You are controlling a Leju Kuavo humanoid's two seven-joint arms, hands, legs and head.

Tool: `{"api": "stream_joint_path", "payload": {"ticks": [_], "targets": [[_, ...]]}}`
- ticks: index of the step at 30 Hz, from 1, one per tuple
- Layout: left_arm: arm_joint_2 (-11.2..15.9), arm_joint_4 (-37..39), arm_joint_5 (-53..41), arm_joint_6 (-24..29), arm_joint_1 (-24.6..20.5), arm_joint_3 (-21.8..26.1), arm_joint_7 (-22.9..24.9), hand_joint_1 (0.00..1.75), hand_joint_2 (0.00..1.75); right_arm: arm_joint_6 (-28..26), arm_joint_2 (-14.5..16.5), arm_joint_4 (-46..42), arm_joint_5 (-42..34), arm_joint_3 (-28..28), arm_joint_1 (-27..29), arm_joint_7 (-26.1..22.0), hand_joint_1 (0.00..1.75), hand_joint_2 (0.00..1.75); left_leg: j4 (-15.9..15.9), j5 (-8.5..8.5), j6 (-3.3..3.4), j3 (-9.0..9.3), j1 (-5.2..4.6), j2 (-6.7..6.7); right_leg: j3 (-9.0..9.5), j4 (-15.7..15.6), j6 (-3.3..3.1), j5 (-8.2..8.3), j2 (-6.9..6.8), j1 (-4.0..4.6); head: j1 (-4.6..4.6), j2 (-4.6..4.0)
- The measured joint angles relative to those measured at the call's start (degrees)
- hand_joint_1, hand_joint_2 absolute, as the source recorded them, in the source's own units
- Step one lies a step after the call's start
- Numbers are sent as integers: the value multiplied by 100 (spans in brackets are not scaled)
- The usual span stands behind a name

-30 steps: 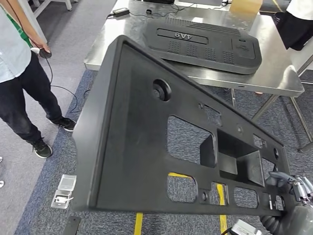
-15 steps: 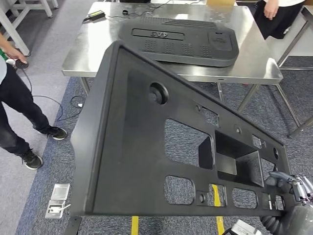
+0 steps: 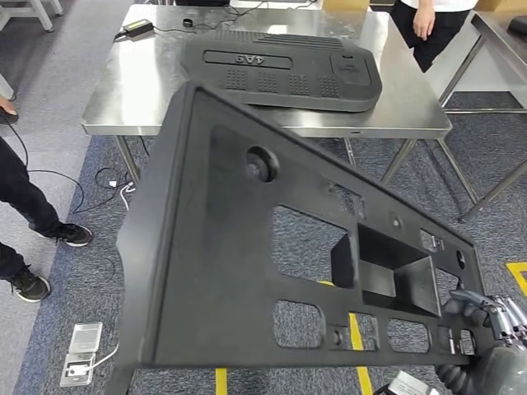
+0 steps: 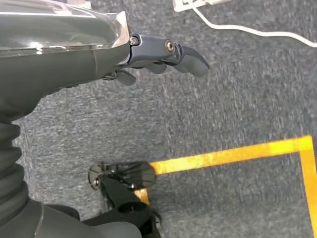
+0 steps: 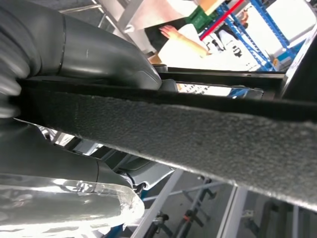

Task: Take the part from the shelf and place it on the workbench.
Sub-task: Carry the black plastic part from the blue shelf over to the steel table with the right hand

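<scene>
The part is a big black panel, roughly triangular, with moulded ribs, a round boss and several cut-outs. It hangs tilted in front of the robot, short of the table and above the carpet. It looks stiff and hard, probably plastic, and likely light for its span, but so broad that its wide end would swing and twist about any single hold. The matt, slightly grained edge should give fair friction.

The right robot hand grips the part at its narrow corner, thumb on one face and fingers on the other, as the right wrist view shows with the edge clamped between them. The left robot hand holds nothing, its fingers stretched out loosely over the carpet. A better hold would add support along the thick rim at the wide end, or through a cut-out.

On the table, a second black panel takes up most of the middle, leaving bare steel mainly at the near-left edge and the right end, so free room is tight. A power brick and cables lie at the table's far-left corner. One person stands left of the table, another behind its far-right corner, only the first anywhere near the part's wide end. A floor socket lies on the carpet left of the part.
</scene>
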Motion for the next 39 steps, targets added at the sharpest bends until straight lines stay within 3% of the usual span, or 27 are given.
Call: {"api": "stream_joint_path", "payload": {"ticks": [2, 3, 4, 5, 6, 8, 9, 11, 14, 17, 18, 19, 20, 22, 24, 29, 31, 33, 34, 35, 37, 39], "targets": [[1, 0, -4, -26, 18, 0, 0, 0, 175, 0, -1, 26, -29, 8, -10, 3, 175, 175, 0, -8, 18, -2, -2, 45, -364, 748, 45, -324, -90, -21, 3, 0], [1, 0, -6, -46, 24, 0, 1, 0, 175, 0, -1, 45, -26, 8, -9, 6, 175, 175, 0, -14, 20, 0, -3, 65, -487, 987, 54, -371, -104, -29, 3, 0], [2, 0, -8, -68, 26, 0, 1, 0, 175, 0, -1, 64, -15, 7, -9, 8, 175, 175, 1, -21, 20, 5, -4, 78, -512, 1019, 54, -305, -111, -33, 3, 0], [2, 0, -13, -86, 24, 0, 0, 0, 175, 0, -1, 81, 3, 7, -11, 10, 175, 175, 0, -31, 16, 18, -5, 83, -420, 815, 41, -137, -116, -33, 3, 0], [2, 0, -22, -103, 21, 0, -1, 0, 175, 0, -1, 94, 26, 9, -13, 9, 175, 175, -2, -44, 8, 38, -6, 85, -240, 435, 15, 87, -121, -29, 3, 0], [2, 0, -45, -127, 20, 0, -3, 0, 175, 1, -1, 110, 87, 12, -28, 8, 175, 175, -9, -70, -23, 68, -15, 86, 114, -290, -55, 350, -147, 1, 2, 0], [2, 0, -56, -133, 21, 0, -3, 0, 175, 1, -1, 115, 125, 13, -38, 9, 175, 175, -14, -81, -48, 73, -19, 88, 204, -487, -86, 383, -156, 19, -1, -1], [1, 0, -68, -134, 23, 0, -4, 0, 175, 0, -1, 121, 203, 13, -50, 13, 175, 175, -42, -88, -116, 86, -19, 98, 235, -583, -133, 350, -149, 44, -3, -1], [2, 0, -77, -115, 10, 0, -7, 0, 175, 0, 2, 122, 262, 17, -58, 14, 175, 175, 134, -236, -191, 52, -17, 111, 334, -698, -221, 373, -138, 1, -15, -2], [4, 0, -77, -104, 23, 0, -7, 0, 175, 0, 4, 137, 274, 20, -73, 14, 175, 175, 1175, -695, -210, -470, -31, 108, 423, -737, -297, 334, -134, 1, -31, -1], [5, 0, -77, -104, 33, 0, -5, 0, 175, 0, 4, 145, 275, 19, -73, 14, 175, 175, 1471, -763, -216, -648, -31, 107, 451, -736, -307, 307, -122, 7, -31, -1], [6, 0, -77, -104, 41, 0, -5, 0, 175, 0, 4, 153, 277, 19, -73, 14, 175, 175, 1576, -714, -217, -741, -32, 107, 489, -736, -305, 276, -104, 11, -31, -1], [7, 0, -77, -104, 44, 0, -4, 0, 175, 0, 4, 161, 280, 19, -72, 14, 175, 175, 1451, -544, -213, -726, -32, 107, 542, -734, -295, 236, -85, 12, -32, -2], [11, 0, -77, -103, 48, 0, -4, 0, 175, 0, 4, 172, 284, 19, -73, 14, 175, 175, 769, -58, -184, -469, -33, 102, 670, -727, -254, 127, -56, 13, -30, -2], [15, 0, -77, -102, 48, -1, -1, 0, 175, 1, 5, 180, 287, 20, -83, 14, 175, 175, 236, 144, -142, -241, -45, 90, 729, -691, -188, 32, -38, 30, -31, -1], [17, 0, -79, -103, 43, 0, 1, 0, 175, -1, 2, 187, 334, 23, -107, 10, 175, 175, 44, 14, -15, -121, -30, 70, 666, -504, -43, -86, -48, 17, -24, -1], [17, 0, -83, -109, 32, -1, 1, 0, 175, -1, 1, 189, 381, 23, -115, 9, 175, 175, 13, -30, 18, -46, -12, 67, 340, 93, 32, -297, -77, -7, -10, -1], [18, 0, -94, -117, 36, -2, 2, 0, 175, 0, -1, 197, 460, 20, -114, 11, 175, 175, 8, -102, 25, 30, -12, 70, -143, 797, 75, -487, -99, -32, -11, 0], [19, 0, -101, -120, 42, -1, 4, 0, 175, 0, -1, 201, 496, 17, -113, 13, 175, 175, 8, -146, 21, 85, -12, 69, -302, 946, 79, -456, -107, -37, -11, 0], [19, 0, -107, -121, 48, -1, 7, 0, 175, 0, -1, 204, 518, 15, -114, 14, 175, 175, 7, -195, 14, 154, -13, 65, -363, 887, 73, -309, -112, -37, -11, 0], [20, 0, -116, -123, 52, 0, 9, 0, 175, 0, -1, 204, 532, 15, -119, 26, 175, 175, -5, -302, -6, 320, -13, 58, -235, 290, 23, 204, -114, -24, -12, 0], [20, 1, -120, -123, 42, -1, 13, 0, 175, 1, -3, 208, 525, 14, -128, 41, 175, 175, -55, -371, -45, 440, -5, 61, -112, -200, -71, 509, -136, 30, -15, -1]]}}
